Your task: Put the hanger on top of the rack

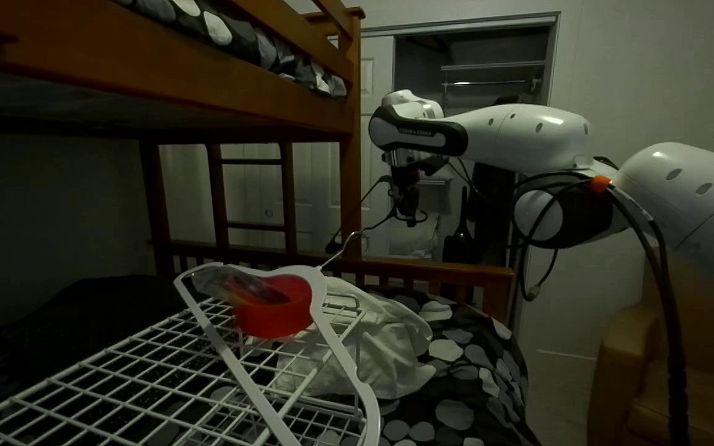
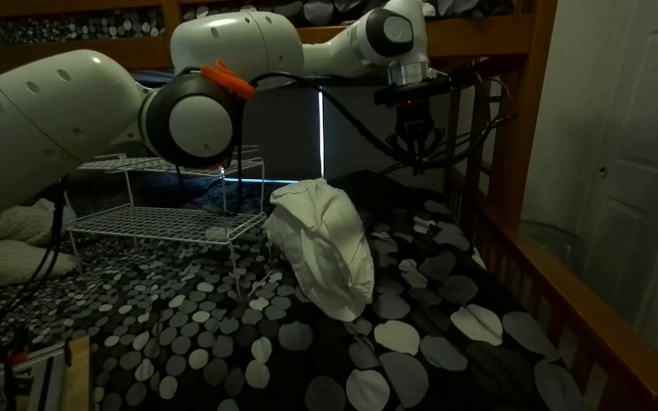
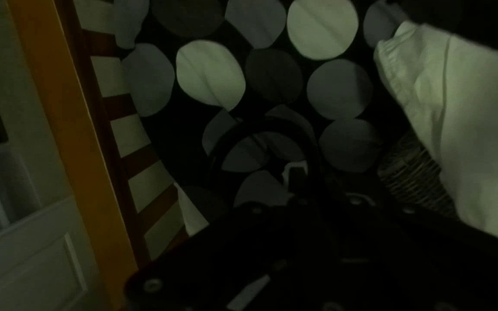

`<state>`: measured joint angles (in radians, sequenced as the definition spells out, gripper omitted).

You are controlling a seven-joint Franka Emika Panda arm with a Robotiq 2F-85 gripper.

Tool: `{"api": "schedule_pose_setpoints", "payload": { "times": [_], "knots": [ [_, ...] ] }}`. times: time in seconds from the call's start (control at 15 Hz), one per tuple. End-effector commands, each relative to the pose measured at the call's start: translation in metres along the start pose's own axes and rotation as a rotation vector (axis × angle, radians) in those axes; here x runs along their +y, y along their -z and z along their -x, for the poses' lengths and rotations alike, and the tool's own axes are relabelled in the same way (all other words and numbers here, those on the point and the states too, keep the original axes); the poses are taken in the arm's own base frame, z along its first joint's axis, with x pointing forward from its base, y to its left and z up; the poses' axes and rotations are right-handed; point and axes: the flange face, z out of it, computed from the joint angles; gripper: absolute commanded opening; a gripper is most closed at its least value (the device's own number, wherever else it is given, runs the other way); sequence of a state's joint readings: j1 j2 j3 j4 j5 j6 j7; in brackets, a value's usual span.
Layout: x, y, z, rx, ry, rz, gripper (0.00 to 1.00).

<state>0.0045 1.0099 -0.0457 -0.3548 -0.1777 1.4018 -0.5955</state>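
Observation:
My gripper [image 1: 408, 212] is high over the foot end of the bed, pointing down. It also shows in an exterior view [image 2: 418, 165]. Its fingers look shut on a thin black hanger [image 2: 492, 130], whose end [image 1: 333, 246] sticks out to one side. In the wrist view, a black arc [image 3: 266, 124] like its hook shows by the dark jaws; the fingertips are hard to make out. The white two-tier wire rack [image 1: 307, 382] stands on the bed, apart from the gripper; it shows in an exterior view [image 2: 146, 165]. A white hanger [image 1: 227, 352] lies over the rack's top.
A red item [image 1: 273, 313] sits by the white hanger. A crumpled white cloth [image 2: 323, 245] lies between rack and gripper. The wooden bed rail [image 3: 76, 142] is beside the gripper. The upper bunk [image 1: 258, 80] overhangs. A black cable [image 2: 334, 103] runs along the arm.

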Motion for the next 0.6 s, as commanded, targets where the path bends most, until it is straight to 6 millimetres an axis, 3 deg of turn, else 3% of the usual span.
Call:
{"api": "schedule_pose_setpoints", "payload": {
  "times": [0.0, 0.27, 0.53],
  "knots": [
    [0.004, 0.030, 0.041, -0.105, 0.001, -0.083, 0.02],
    [-0.002, 0.049, 0.070, -0.215, -0.010, -0.135, 0.02],
    [-0.003, 0.062, 0.080, -0.236, -0.016, -0.143, 0.02]
  ]
}}
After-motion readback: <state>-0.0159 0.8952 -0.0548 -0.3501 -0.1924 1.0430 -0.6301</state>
